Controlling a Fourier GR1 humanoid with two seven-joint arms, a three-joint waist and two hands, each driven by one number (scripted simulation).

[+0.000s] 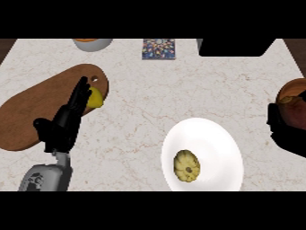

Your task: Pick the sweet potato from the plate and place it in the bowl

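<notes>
- Sweet potato [302, 116]: reddish-brown, smooth, oblong, at the counter's [155, 96] right edge, well off the white bowl [205, 134]
- Right robot hand [284, 134]: black, apparently curled round the sweet potato from below
- Plate [295, 87]: brown rounded rim just beyond the sweet potato, partly cut off; likely the source
- Left robot hand [66, 123]: fingers straight, holding nothing, over the wooden board [23, 117], far from the sweet potato
- Bowl still carried a yellow ribbed round item [187, 166]
</notes>
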